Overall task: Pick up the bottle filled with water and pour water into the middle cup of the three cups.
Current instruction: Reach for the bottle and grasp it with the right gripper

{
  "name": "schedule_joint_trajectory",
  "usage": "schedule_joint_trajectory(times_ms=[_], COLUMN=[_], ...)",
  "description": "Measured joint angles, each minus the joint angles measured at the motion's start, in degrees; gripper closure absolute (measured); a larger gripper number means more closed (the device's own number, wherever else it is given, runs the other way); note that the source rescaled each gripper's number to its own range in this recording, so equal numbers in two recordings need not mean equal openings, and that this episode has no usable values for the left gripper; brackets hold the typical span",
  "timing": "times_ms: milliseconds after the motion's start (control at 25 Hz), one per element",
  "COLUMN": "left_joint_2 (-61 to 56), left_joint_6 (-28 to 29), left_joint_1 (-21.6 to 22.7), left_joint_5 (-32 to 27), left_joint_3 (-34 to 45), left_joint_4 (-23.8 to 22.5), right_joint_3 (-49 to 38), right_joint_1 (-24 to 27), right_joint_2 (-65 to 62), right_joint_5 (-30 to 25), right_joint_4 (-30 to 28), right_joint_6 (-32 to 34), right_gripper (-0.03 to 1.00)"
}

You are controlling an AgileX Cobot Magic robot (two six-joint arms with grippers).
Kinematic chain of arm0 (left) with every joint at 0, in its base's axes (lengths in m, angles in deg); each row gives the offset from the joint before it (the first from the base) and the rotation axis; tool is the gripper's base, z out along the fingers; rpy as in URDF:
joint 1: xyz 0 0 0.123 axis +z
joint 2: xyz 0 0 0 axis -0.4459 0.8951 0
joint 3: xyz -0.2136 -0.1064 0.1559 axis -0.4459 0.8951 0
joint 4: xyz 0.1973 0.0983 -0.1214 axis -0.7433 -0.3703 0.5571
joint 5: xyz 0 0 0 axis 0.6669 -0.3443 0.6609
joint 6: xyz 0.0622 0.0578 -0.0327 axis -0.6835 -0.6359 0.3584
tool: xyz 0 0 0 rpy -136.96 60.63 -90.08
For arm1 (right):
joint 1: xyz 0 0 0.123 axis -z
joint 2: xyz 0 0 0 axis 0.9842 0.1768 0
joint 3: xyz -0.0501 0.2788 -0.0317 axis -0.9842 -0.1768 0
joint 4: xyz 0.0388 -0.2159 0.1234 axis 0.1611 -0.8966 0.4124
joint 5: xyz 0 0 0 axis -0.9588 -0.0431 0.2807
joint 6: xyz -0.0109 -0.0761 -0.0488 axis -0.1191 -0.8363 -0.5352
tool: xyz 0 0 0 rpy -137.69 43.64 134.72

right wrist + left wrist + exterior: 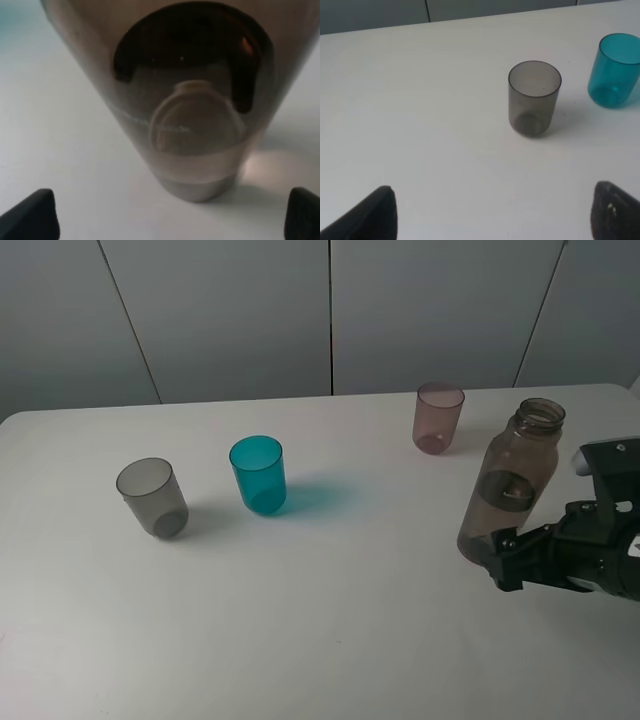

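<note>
The white worktop (330, 640) is smooth and matte, so the bottle (512, 485) may skid if nudged. Tall, smoky translucent plastic with a wide, uncapped threaded neck and water inside, it stands at the right, well apart from the teal cup (258, 475). A low or off-centre grip could tip it, and a fast swing could slop water. The right pincer (505, 562) gapes wide at its base, holding nothing; the left pincer (495, 215) is equally spread and empty. The grey cup (152, 497) and pink cup (438, 417), thin light tumblers flanking the target, could catch a stray pour.
</note>
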Motion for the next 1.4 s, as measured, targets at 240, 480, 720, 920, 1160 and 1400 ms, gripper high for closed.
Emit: schedule_joint_trajectory(times_ms=[240,480,720,920,1160,1400], left_joint_2=[0.0,0.0,0.0,0.0,0.0,0.0], left_joint_6=[0.0,0.0,0.0,0.0,0.0,0.0], left_joint_1=[0.0,0.0,0.0,0.0,0.0,0.0], left_joint_5=[0.0,0.0,0.0,0.0,0.0,0.0], left_joint_3=[0.0,0.0,0.0,0.0,0.0,0.0], left_joint_4=[0.0,0.0,0.0,0.0,0.0,0.0], right_joint_3=[0.0,-0.4,-2.5,-3.8,-3.9,-3.9], right_joint_1=[0.0,0.0,0.0,0.0,0.0,0.0], right_joint_2=[6.8,11.8,12.6,12.7,12.7,12.7], right_joint_5=[7.5,15.0,20.7,23.2,26.4,28.5], right_joint_4=[0.8,3.2,5.6,4.9,2.1,-1.1], right_joint_6=[-0.2,-0.2,-0.5,0.3,2.3,3.5], right_gripper=[-0.03,-0.03,-0.03,-0.03,-0.03,-0.03])
